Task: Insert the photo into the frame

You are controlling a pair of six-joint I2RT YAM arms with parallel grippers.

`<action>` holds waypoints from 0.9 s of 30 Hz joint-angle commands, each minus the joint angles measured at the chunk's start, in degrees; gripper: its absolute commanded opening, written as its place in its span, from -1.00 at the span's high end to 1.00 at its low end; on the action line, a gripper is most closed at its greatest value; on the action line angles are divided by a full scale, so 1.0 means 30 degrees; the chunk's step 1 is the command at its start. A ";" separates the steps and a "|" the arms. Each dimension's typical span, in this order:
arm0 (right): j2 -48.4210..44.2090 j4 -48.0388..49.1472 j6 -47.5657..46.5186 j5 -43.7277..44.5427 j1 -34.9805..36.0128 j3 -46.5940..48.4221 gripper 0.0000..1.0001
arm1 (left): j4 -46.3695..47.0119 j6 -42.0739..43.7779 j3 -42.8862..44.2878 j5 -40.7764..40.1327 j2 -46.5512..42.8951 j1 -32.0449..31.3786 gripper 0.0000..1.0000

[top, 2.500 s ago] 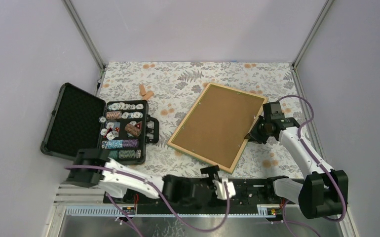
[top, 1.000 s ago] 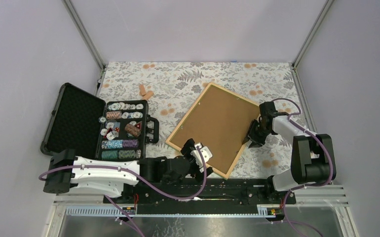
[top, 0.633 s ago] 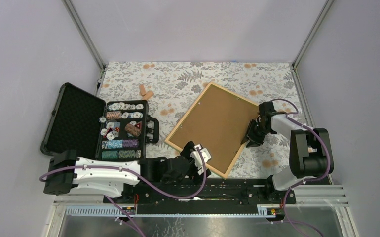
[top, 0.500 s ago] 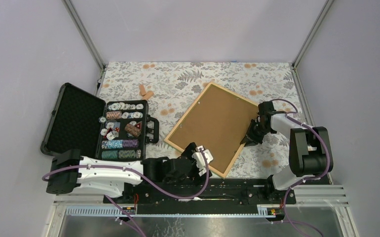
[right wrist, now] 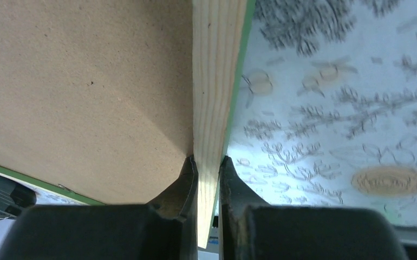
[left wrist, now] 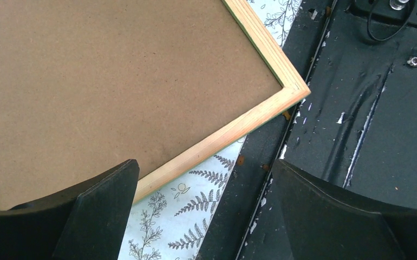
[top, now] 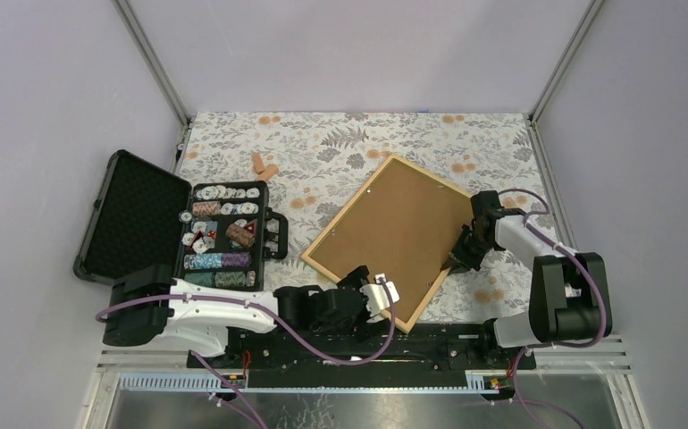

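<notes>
left gripper (left wrist: 203,181) is hovering, jaws wide apart, over the near corner of the frame (left wrist: 223,131), which is lying back-up on the floral table (top: 323,143). farther off, right gripper (right wrist: 207,162) is pinching its right wooden rail; only the right wrist view is showing that grip clearly.

Table (top: 340,147) with flowered cloth.
On it: frame (top: 394,234) back up, open chip case (top: 144,228) at left, two tan pieces (top: 263,164) behind.
</notes>
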 commanded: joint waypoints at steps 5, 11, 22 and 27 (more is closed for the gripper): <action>-0.2749 -0.2201 0.2530 -0.0799 0.0040 0.1193 1.00 | 0.0594 0.0452 0.1259 0.0371 0.0860 0.0021 -0.97; -0.2209 -0.3032 0.2343 -0.0955 0.0040 0.2293 1.00 | 0.2811 0.3615 -0.0105 -0.3383 0.0744 -0.2639 -0.97; -0.2342 -0.3239 0.2453 -0.1274 0.0031 0.2283 1.00 | 1.1432 1.2999 -0.0695 -1.2185 0.6020 -0.5820 -0.97; -0.2509 -0.3421 0.2556 -0.1710 0.0053 0.2555 1.00 | 1.4913 1.5605 0.0071 -1.2979 0.8701 -0.5600 -0.92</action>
